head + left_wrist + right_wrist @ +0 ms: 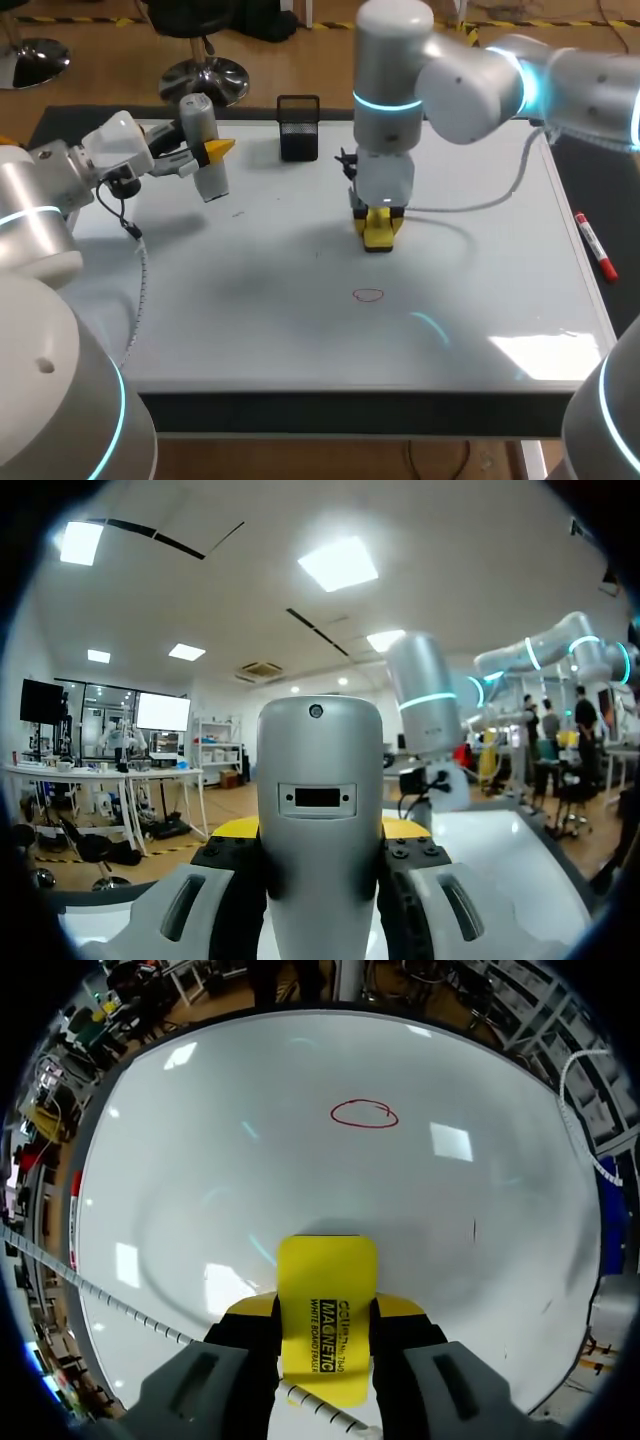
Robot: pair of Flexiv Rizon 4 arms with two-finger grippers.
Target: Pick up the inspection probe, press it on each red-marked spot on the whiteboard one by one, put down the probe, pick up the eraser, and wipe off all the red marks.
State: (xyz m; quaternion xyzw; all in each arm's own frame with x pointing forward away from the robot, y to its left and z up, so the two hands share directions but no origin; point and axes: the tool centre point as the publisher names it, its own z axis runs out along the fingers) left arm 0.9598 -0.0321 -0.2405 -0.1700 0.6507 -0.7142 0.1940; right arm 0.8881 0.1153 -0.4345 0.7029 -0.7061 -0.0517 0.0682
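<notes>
Whiteboard spread over table, one red ring drawn near its middle, eraser clamped in right gripper near ring, probe clamped in left gripper, raised at board's left.

One probe, one eraser — apparently one red mark

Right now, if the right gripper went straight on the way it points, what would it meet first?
Probably the whiteboard: the right gripper, shut on the yellow eraser, points down at bare board short of the red circle.
</notes>
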